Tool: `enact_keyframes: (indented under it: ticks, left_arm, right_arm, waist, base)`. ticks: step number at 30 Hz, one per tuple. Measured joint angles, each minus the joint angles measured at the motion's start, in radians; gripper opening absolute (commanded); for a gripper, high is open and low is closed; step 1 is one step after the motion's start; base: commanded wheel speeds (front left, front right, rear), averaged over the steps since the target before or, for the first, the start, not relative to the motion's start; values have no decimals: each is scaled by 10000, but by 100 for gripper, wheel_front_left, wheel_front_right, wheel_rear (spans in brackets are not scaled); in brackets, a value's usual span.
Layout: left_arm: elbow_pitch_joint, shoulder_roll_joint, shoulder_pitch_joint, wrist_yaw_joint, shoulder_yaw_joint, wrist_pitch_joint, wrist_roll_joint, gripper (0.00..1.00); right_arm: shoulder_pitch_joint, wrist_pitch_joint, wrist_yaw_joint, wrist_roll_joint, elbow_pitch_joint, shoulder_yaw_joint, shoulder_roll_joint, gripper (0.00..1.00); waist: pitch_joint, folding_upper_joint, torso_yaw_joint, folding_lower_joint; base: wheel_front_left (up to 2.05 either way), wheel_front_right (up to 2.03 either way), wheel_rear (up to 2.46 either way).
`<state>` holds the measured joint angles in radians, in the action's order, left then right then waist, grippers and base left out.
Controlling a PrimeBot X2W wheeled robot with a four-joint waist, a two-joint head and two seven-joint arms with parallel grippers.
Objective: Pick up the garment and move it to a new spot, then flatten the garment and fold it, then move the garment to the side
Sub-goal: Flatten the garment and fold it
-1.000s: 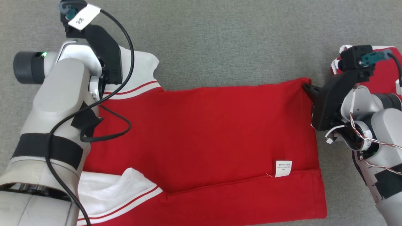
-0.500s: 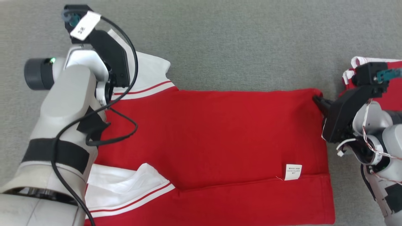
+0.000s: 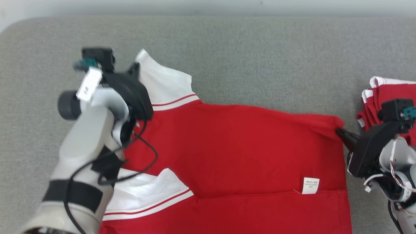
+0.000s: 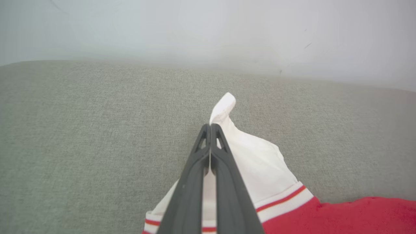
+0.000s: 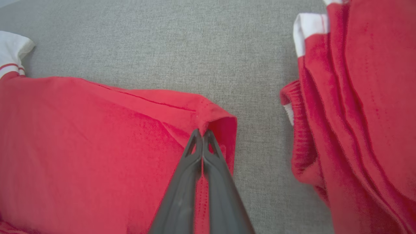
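Pinching white sleeve (image 4: 247, 152) of red shirt (image 3: 247, 149) in left gripper (image 4: 210, 128), clamped tight. Pinching hem corner (image 5: 214, 115) in right gripper (image 5: 202, 132), clamped too. Folded red pile (image 3: 390, 92) near, on grey cushion (image 3: 260, 48).

The red fabric garment with white sleeves (image 3: 247, 146) lies spread on the grey woven flat surface (image 3: 243, 48), sleeves to the left, hem to the right. The left gripper (image 4: 210, 126) is clamped on the far-left sleeve tip. The right gripper (image 5: 202, 131) is clamped on the garment's far-right hem corner. A small white rectangular fabric label (image 3: 311, 185) lies on the garment, near right. A pile of folded red-and-white fabric garments (image 3: 390, 96) lies right of it, apparently not touching.
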<state>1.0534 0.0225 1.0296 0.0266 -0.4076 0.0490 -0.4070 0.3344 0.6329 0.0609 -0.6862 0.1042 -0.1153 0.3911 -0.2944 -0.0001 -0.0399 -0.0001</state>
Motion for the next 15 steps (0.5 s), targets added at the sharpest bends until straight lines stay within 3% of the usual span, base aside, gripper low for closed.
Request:
enact_keyframes:
  ticks: [6,15]
  left_arm:
    - [-581,27,-1165,543,-313,-867,-497,0]
    - [-1498,38,-2522,625,-397,-2192,-961,0]
  right_arm:
    - [-639,-117,-42,-169,-46,144,0,0]
    - [-1446,-614,12,-251,-113,383,-79,0]
  waist:
    - [525,0,-144,-1]
    - [1263,0,-318,-2]
  base:
    - [0,0,0]
    - [0,0,0]
